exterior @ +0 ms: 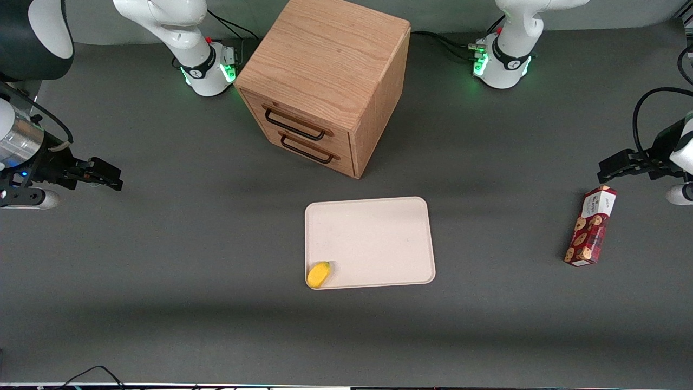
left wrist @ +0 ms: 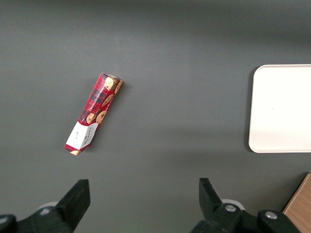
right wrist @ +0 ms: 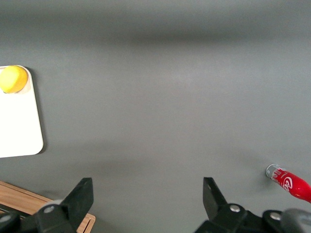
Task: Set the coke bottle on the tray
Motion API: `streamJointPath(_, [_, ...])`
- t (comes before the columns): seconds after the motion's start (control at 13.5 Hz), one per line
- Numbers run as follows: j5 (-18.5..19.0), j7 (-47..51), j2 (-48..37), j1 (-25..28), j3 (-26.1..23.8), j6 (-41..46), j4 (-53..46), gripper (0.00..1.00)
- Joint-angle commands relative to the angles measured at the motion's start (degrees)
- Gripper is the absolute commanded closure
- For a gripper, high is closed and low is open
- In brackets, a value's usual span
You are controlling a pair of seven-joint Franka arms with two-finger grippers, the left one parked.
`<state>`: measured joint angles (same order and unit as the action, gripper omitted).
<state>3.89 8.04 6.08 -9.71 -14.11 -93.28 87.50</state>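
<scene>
The coke bottle (right wrist: 291,183) shows only in the right wrist view: a small red bottle with white script, lying on its side on the grey table, its clear base toward the gripper's gap. It lies outside the open fingers, beside one of them. The front view hides it. My right gripper (right wrist: 147,194) hangs open over bare table with nothing between its fingers, at the working arm's end of the table (exterior: 111,177). The cream-white tray (exterior: 379,227) lies flat mid-table, nearer the front camera than the cabinet, and also shows in the right wrist view (right wrist: 19,126).
A yellow fruit-like object (exterior: 318,274) sits on the tray's near corner. The wooden drawer cabinet (exterior: 325,81) stands farther from the camera, both drawers shut. A red cookie box (exterior: 589,226) lies toward the parked arm's end.
</scene>
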Motion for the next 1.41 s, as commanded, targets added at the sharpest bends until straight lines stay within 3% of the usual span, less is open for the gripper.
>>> streamJointPath(0.0, [-0.72, 0.92, 1.04, -0.31, -0.04, 1.35, -2.07, 0.00])
streamJointPath(0.22, [-0.03, 0.75, 1.48, -1.27, 0.84, 1.35, -1.11, 0.00])
streamJointPath(0.37, [1.81, -1.70, 1.30, -2.59, 4.07, 0.91, 2.30, 0.00])
streamJointPath(0.52, [3.66, -11.16, 1.57, -4.95, 7.50, -1.36, 5.21, 0.00])
streamJointPath(1.11, [2.88, -39.21, -4.32, -8.12, 26.40, -27.80, 29.01, 0.00])
streamJointPath(1.33, [-1.32, -48.96, -4.50, -9.00, 31.94, -35.45, 36.04, 0.00])
